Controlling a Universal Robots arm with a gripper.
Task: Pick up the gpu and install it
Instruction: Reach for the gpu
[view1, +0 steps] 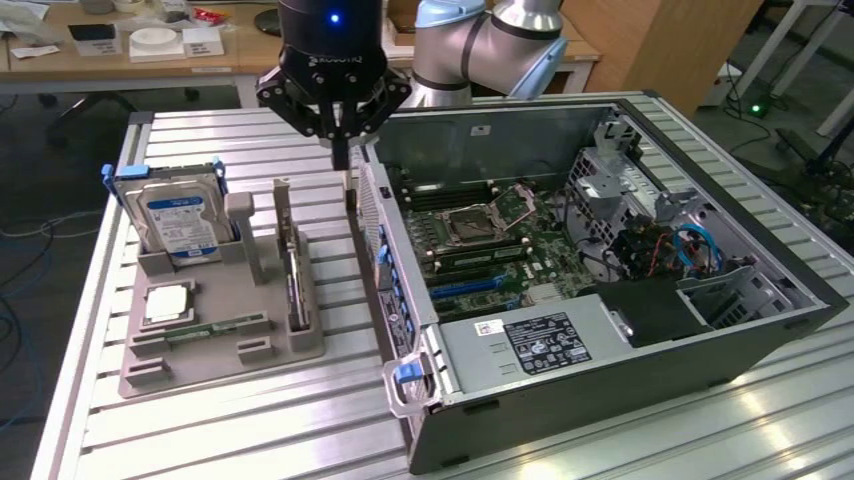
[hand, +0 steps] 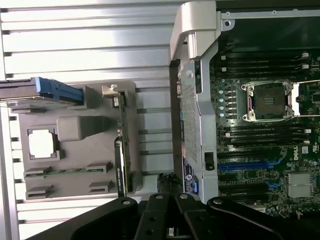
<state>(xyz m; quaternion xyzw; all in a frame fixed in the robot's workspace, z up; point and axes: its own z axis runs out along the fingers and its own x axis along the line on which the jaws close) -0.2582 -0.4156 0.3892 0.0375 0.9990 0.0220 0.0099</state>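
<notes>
I hold my gripper (view1: 342, 158) clenched and empty at the upper middle of the exterior view, by the left wall of the computer case (view1: 494, 145). The gpu (view1: 286, 262) stands on edge in the grey holder (view1: 200, 357), left of centre, untouched. I judge a clean grasp needs parted jaws squared to the card's top edge.

The table (view1: 240, 430) is ribbed, shiny bare metal; the holder (view1: 200, 360) looks matt grey plastic; the gpu (view1: 295, 285) has a pale metal bracket; the case (view1: 507, 140) is dull sheet metal.
</notes>
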